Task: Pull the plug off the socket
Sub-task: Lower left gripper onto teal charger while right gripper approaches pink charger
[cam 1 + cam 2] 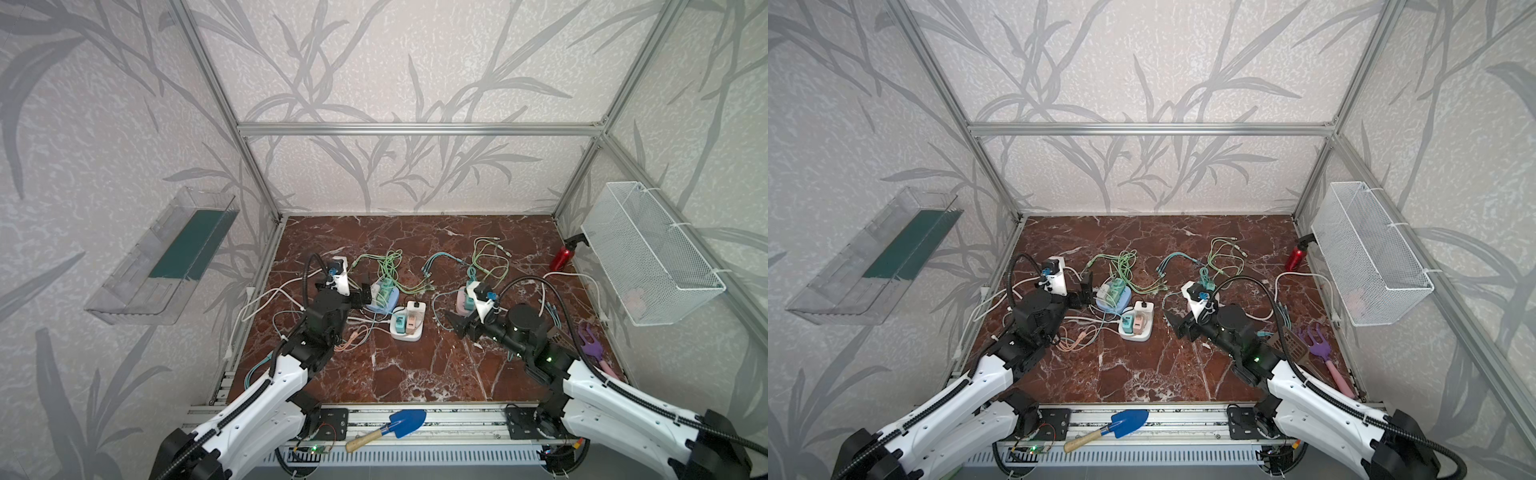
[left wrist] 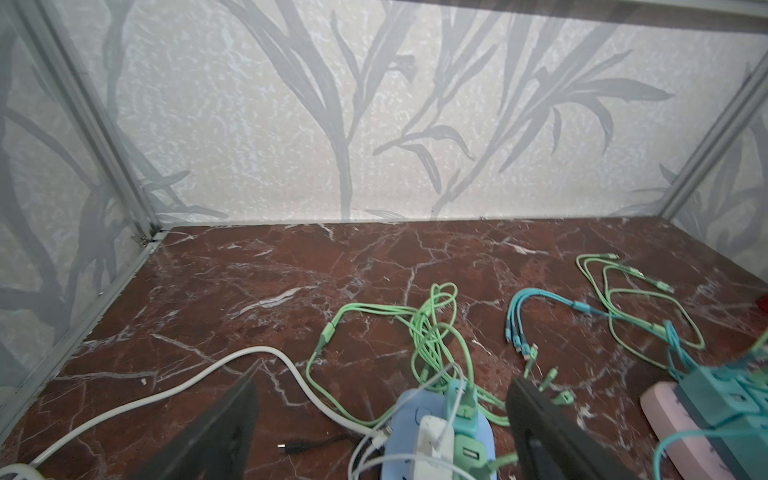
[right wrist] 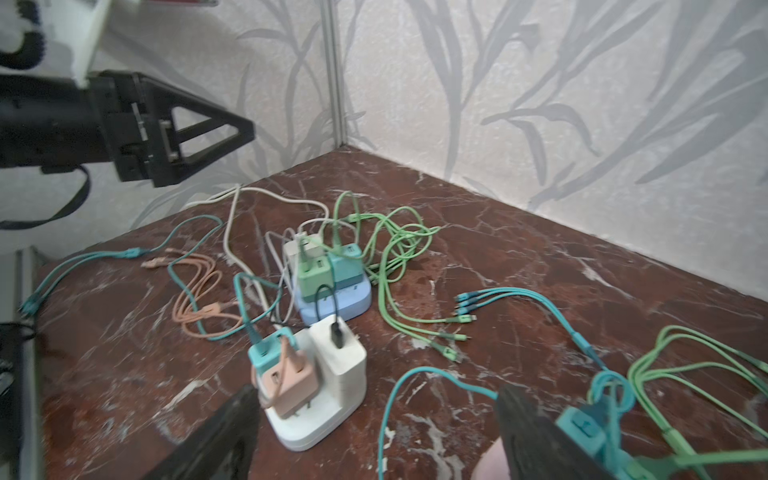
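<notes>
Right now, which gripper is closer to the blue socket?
Left. The left gripper is just short of the blue socket, open jaws high above the table. The right gripper is farther off, beyond the white socket, beside the pink socket.

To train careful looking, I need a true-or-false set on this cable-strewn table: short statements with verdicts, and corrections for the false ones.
1. A blue socket block, a white socket block and a pink socket block lie on the table. True.
2. The white socket block holds no plugs. False: a teal plug, a peach plug and a white charger sit in it.
3. A red bottle is near the wire basket on the right. True.
4. The blue trowel lies among the cables. False: it lies on the front rail.
5. The left jaws grip a plug. False: they stand wide apart, closed on nothing.
</notes>
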